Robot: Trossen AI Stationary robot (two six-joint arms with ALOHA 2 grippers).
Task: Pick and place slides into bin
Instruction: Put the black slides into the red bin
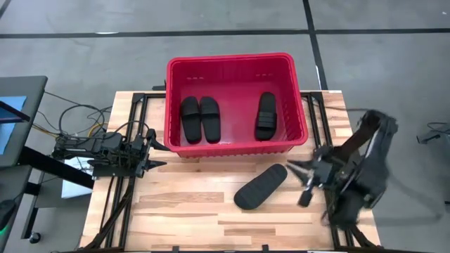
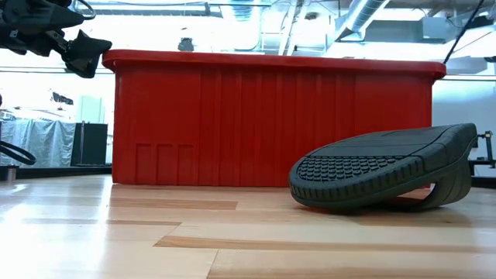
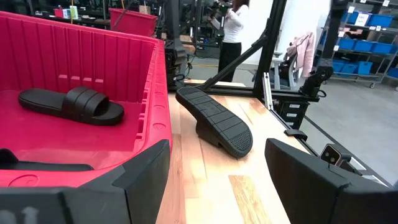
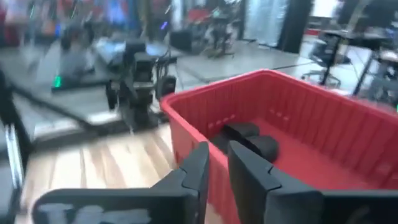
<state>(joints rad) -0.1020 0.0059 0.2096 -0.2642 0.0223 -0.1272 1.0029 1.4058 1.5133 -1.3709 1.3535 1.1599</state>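
Pale wooden table point(image 1: 183, 218): one matte black slide point(image 1: 261, 186) is seen sole-up outside the red ribbed bin point(image 1: 234, 146); left gripper point(image 1: 156, 153) open, right gripper point(image 1: 301, 171) nearly closed, empty.

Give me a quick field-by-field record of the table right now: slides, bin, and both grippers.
slides in bin: three, a pair side by side and a single
slide outside: one, sole up on the table in front of the bin
bin: red, at the table's back
left gripper: open, empty, by the bin's front left corner
right gripper: nearly closed, empty, beside the outside slide
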